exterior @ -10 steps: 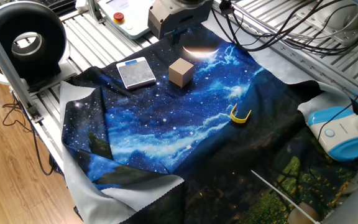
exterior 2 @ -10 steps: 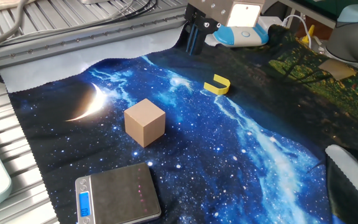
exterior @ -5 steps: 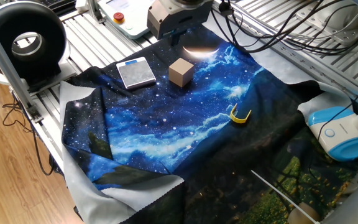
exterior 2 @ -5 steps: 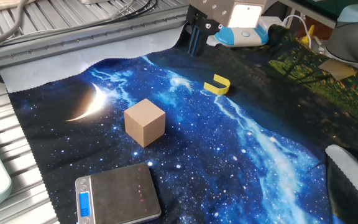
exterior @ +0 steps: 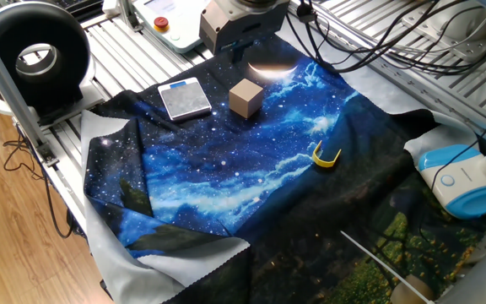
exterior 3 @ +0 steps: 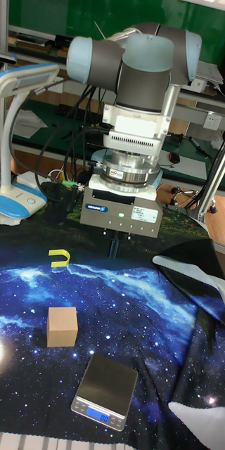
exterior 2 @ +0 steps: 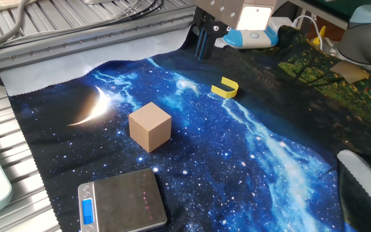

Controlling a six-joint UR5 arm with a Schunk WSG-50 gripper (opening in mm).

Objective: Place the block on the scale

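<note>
The block [exterior: 245, 98] [exterior 2: 150, 126] [exterior 3: 62, 326], a tan wooden cube, rests on the starry blue cloth. Close beside it lies the scale [exterior: 184, 98] [exterior 2: 121, 201] [exterior 3: 105, 390], flat, with a grey platform and a blue strip at one edge. My gripper [exterior: 241, 51] [exterior 2: 202, 44] [exterior 3: 112, 247] hangs above the cloth's far edge, well away from the block and not touching it. Its thin dark fingers stand close together with nothing between them.
A yellow curved clip [exterior: 326, 155] [exterior 2: 225, 87] [exterior 3: 58, 258] lies on the cloth beyond the block. A white-and-blue rounded device [exterior: 462, 181] [exterior 2: 253, 35] sits at the cloth's edge. A black ring-shaped unit [exterior: 36, 55] stands at the table corner, and cables [exterior: 378, 38] run behind.
The gripper has not moved in the other fixed view. Block, scale and clip have not moved.
</note>
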